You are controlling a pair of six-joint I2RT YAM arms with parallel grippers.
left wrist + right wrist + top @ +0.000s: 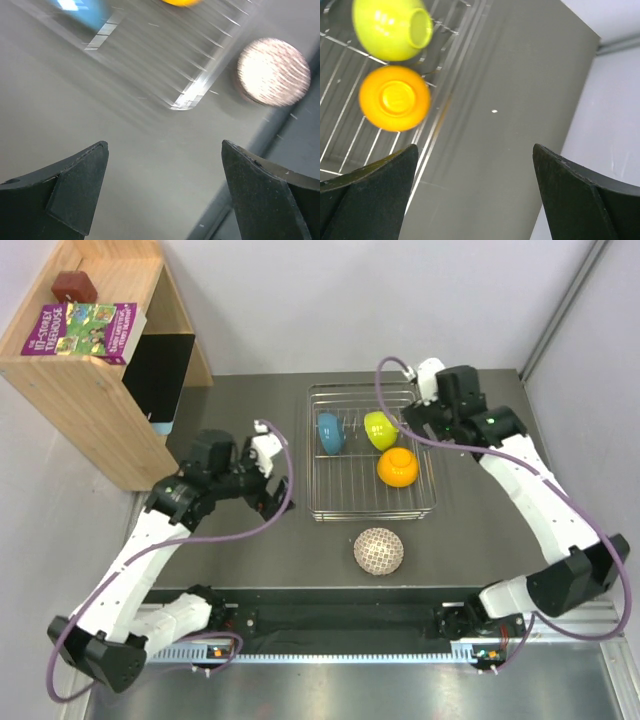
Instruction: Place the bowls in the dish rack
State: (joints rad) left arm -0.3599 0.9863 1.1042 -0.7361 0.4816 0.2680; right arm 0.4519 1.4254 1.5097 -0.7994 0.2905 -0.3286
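The silver wire dish rack [325, 508] stands at the table's middle back. In it are a blue bowl [330, 433], a yellow-green bowl [380, 429] on edge and an orange bowl [397, 467] upside down. The white bowl with brown lattice [379, 551] lies upside down on the table in front of the rack. No pinkish-red bowl is in view. My left gripper [275, 487] is open and empty, left of the rack; its wrist view shows the lattice bowl [273, 71] and a rack corner [190, 95], blurred. My right gripper [418, 415] is open and empty at the rack's right edge, beside the yellow-green bowl [390, 29] and orange bowl [395, 98].
A wooden shelf [90, 380] stands at the back left with a purple book [85, 328] and a dark red object [75, 285] on top. A pale wall runs along the table's right side [615, 100]. A black rail [330, 620] lies along the near edge.
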